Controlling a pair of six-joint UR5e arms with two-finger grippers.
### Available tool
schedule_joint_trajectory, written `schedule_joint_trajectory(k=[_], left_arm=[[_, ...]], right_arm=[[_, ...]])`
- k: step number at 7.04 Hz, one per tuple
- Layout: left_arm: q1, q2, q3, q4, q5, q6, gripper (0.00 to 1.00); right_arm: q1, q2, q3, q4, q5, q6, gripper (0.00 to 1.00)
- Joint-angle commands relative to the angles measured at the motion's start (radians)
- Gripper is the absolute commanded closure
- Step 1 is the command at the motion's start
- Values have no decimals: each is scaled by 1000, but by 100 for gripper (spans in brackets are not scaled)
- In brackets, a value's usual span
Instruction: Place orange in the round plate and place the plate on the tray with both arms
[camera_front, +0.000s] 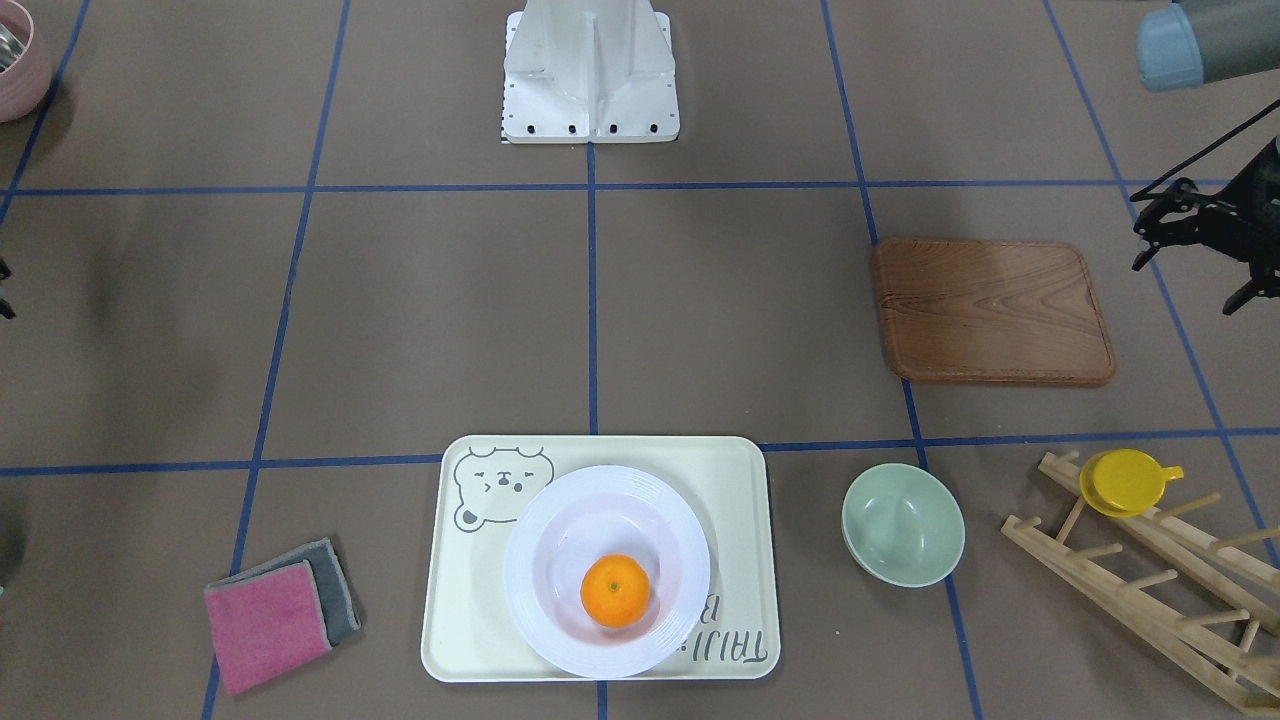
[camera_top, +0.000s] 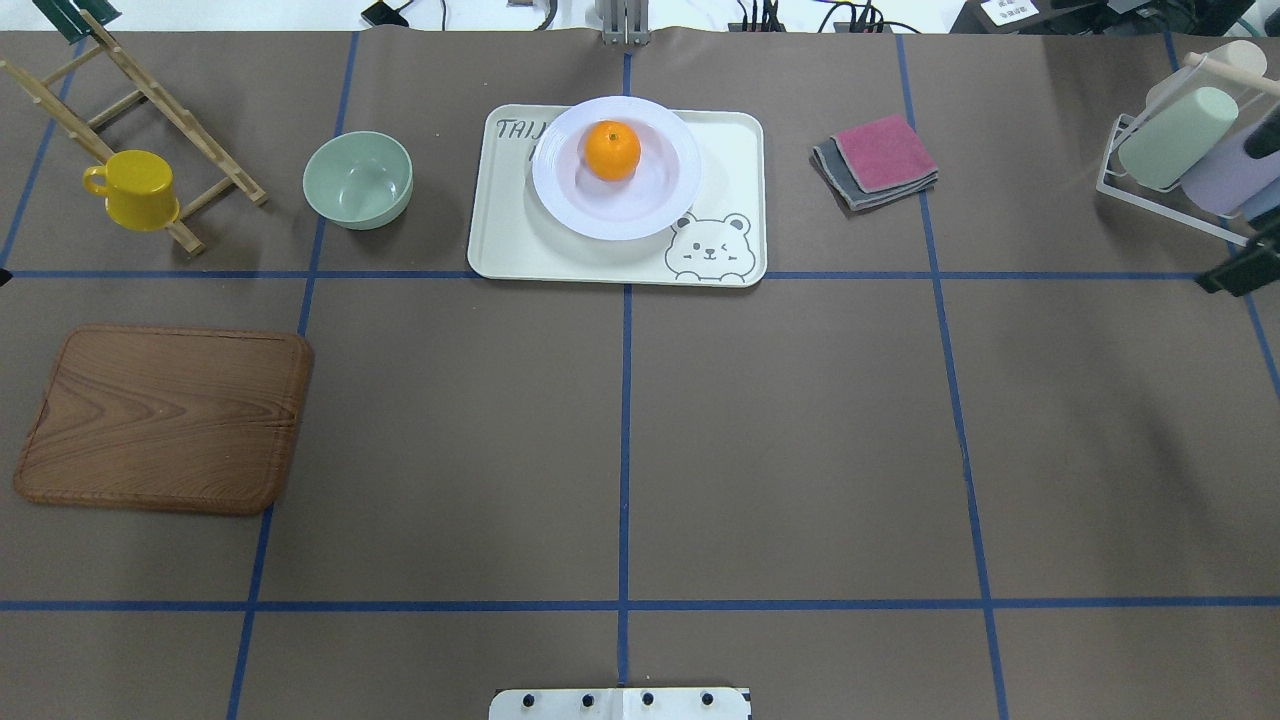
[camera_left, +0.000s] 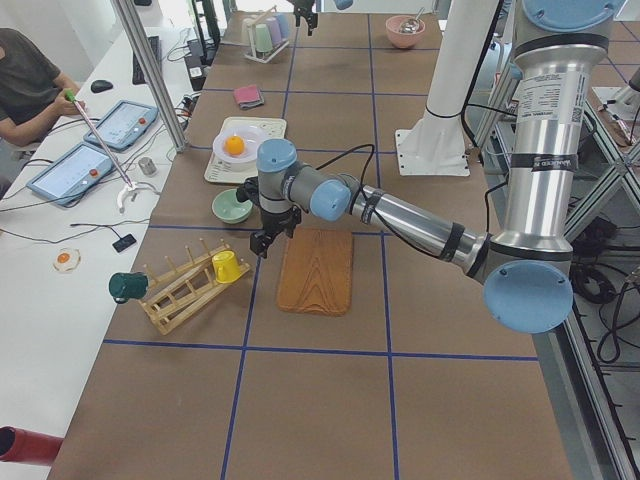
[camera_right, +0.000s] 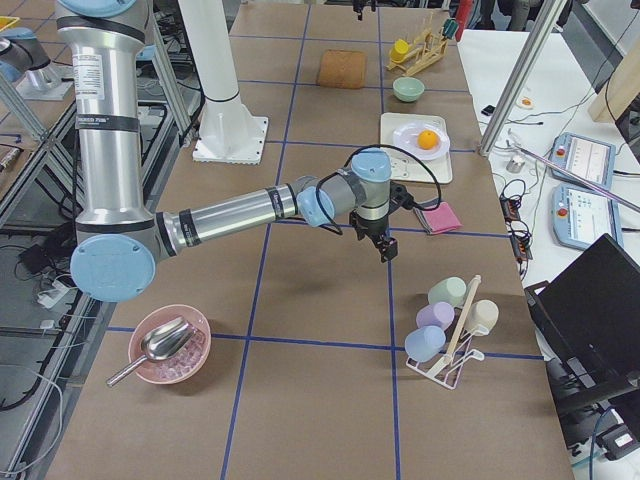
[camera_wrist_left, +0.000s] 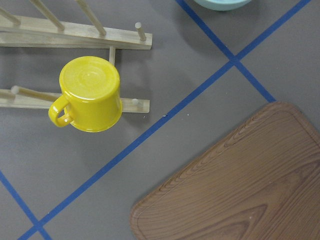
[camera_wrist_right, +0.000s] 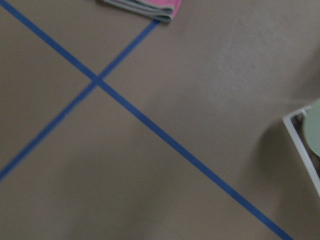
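The orange lies in the white round plate, and the plate rests on the cream bear tray at the table's far middle edge. Seen from overhead, the orange is in the plate on the tray. My left gripper hangs open and empty beside the wooden board, far from the tray. My right gripper hovers over bare table near the cloths. Only a sliver of it shows at the overhead view's right edge, so I cannot tell its state.
A brown wooden board, a pale-green bowl and a yellow cup on a wooden peg rack lie on my left. Pink and grey cloths and a cup rack are on my right. A person sits past the table.
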Motion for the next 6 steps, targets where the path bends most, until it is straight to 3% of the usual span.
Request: schedule_joint_trajectory(k=[1, 6], left_arm=[[-62, 7, 1, 65, -4, 93, 1], [-56, 30, -4, 64, -54, 60, 1]], right_arm=[[128, -94, 45, -101, 80, -139, 0], [128, -88, 41, -101, 83, -123, 0]])
